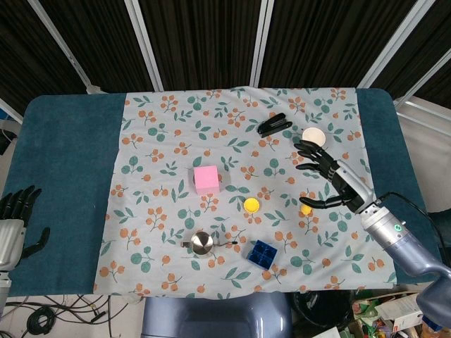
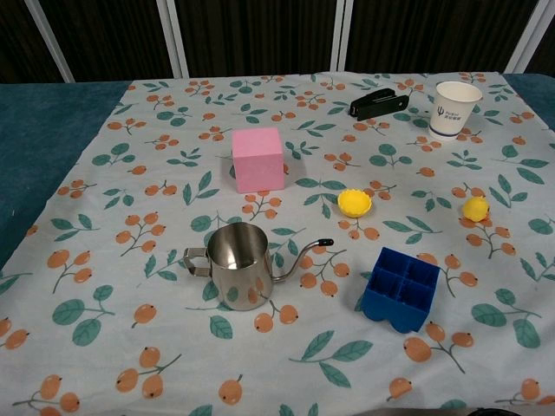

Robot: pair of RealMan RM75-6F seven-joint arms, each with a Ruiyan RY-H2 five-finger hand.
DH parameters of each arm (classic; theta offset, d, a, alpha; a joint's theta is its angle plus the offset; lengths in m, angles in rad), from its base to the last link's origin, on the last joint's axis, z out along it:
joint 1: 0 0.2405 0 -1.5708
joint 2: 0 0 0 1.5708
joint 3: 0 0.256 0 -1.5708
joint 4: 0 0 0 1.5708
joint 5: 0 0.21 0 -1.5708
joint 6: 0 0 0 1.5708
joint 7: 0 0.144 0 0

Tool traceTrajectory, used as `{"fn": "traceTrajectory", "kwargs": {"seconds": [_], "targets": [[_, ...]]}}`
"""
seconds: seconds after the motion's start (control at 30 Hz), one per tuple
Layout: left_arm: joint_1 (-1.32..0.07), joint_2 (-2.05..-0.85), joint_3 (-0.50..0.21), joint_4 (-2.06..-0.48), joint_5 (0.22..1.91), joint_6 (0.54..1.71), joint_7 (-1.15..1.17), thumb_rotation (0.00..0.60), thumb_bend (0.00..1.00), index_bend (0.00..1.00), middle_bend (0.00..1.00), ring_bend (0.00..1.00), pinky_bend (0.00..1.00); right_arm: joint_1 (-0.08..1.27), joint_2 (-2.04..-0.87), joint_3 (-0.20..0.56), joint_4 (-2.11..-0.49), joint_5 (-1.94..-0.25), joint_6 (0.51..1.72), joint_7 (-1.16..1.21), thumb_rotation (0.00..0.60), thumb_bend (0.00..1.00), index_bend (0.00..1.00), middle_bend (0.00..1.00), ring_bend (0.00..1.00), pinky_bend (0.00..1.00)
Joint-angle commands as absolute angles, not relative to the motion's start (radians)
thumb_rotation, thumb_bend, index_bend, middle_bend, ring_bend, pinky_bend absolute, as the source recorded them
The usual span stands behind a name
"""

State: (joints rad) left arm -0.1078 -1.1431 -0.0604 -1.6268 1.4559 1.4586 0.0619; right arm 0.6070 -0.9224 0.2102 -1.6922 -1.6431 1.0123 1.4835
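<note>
Both hands empty, fingers spread: right hand [image 1: 325, 174] (outstretched) beside paper cup [image 1: 314, 136].

Neither of my hands showed in the chest view. In the head view my left hand [image 1: 15, 218] was cut off by the left edge, its arm out of frame. My right hand [image 1: 328, 174] overlapped the paper cup [image 1: 314, 135], hiding part of its rim, so contact could not be judged. My thumb also hid part of the small yellow object [image 1: 306, 209]. The cup's printed logo [image 2: 444, 108] was too small to read, and the black stapler [image 2: 378, 103] lacked fine detail.
</note>
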Motion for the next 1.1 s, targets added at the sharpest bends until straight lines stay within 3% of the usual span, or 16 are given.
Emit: {"fn": "traceTrajectory", "kwargs": {"seconds": [0.03, 1.1], "targets": [[-0.108, -1.144, -0.06, -1.628, 1.458, 1.46, 0.063, 0.6, 0.4, 0.0, 0.02, 0.0, 0.0, 0.611, -0.926, 0.201, -1.697, -1.641, 1.015, 1.47, 0.6, 0.11, 0.0, 0.04, 0.06, 0.16], [-0.1, -1.149, -0.054, -1.628, 1.475, 1.483, 0.082, 0.6, 0.4, 0.0, 0.02, 0.0, 0.0, 0.705, -0.923, 0.18, -1.779, -1.576, 0.914, 1.287, 0.6, 0.11, 0.0, 0.04, 0.06, 0.16]]}}
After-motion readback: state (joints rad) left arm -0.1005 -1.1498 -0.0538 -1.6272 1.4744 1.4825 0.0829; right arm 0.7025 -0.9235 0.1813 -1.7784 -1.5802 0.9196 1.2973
